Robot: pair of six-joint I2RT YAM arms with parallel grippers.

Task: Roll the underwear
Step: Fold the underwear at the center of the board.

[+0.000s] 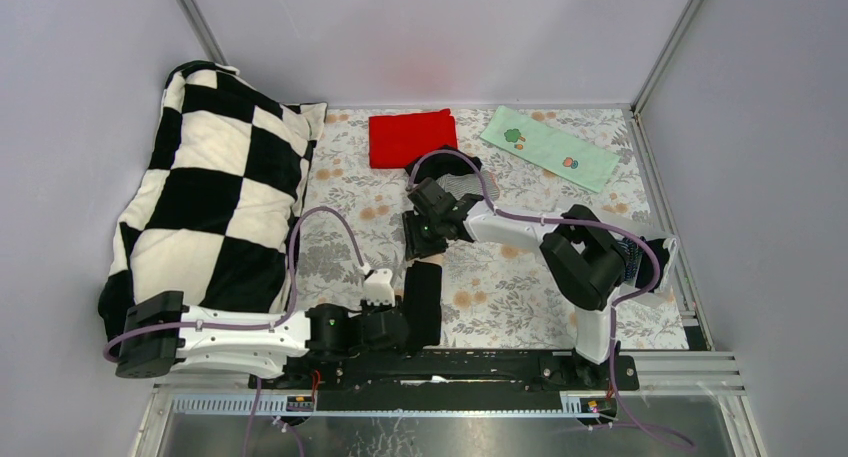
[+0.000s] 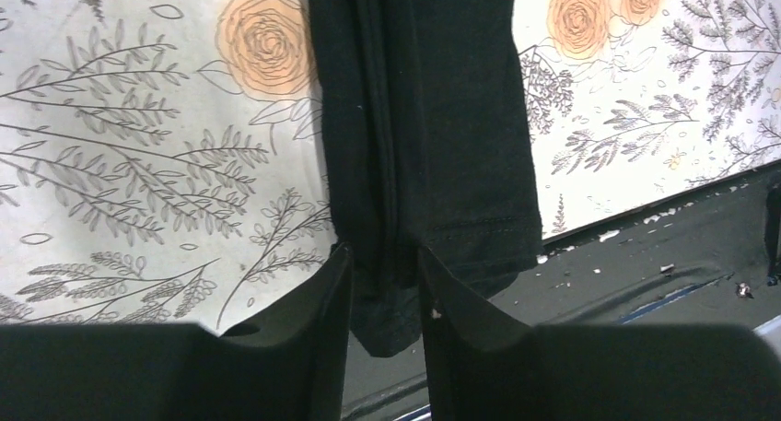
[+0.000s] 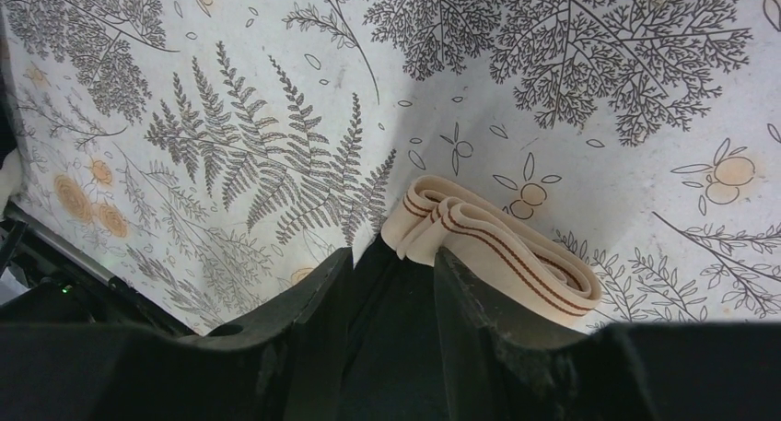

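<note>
black folded cloth underwear (image 2: pixel 424 117) flat on floral table (image 2: pixel 138 163) | left jaws apart astride its near end | right jaws apart beside its cream striped waistband (image 3: pixel 497 246)

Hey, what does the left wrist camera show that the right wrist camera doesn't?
Only the left wrist: the long folded body of the black underwear and its stitched hem. Only the right wrist: a cream striped band bunched at the cloth's end. Both: the flowered tablecloth, with black cloth between the fingers of the left tool and the right tool.
</note>
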